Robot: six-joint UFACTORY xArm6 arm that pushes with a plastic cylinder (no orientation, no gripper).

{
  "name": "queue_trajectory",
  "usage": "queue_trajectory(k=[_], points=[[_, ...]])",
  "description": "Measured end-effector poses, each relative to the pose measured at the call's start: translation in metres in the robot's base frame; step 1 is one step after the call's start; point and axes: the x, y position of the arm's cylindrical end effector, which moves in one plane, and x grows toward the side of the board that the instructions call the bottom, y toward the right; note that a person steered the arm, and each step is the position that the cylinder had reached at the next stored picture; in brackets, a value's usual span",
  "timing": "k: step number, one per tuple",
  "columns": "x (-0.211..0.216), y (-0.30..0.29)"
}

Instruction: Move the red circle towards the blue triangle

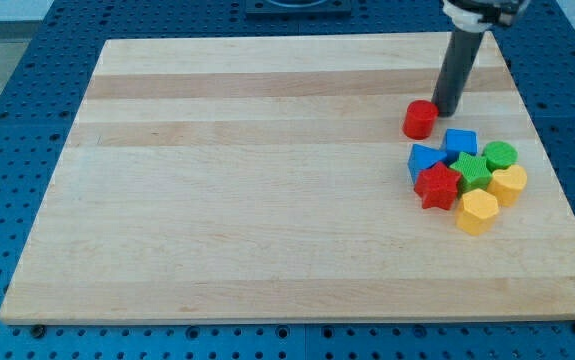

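Note:
The red circle is a short red cylinder on the wooden board, at the view's upper right. My tip stands just to its upper right, touching or nearly touching it. The blue triangle lies just below the red circle, at the left edge of a cluster of blocks, with a small gap between them.
The cluster at the view's right holds a blue cube, a red star, a green star, a green circle, a yellow heart and a yellow hexagon. The board's right edge is close by.

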Motion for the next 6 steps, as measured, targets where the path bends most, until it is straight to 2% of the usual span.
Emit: queue_trajectory(k=[1,3,4,5,6], points=[[-0.032,-0.003],[0.035,-0.032],[0.037,-0.033],[0.007,-0.044],[0.035,-0.07]])
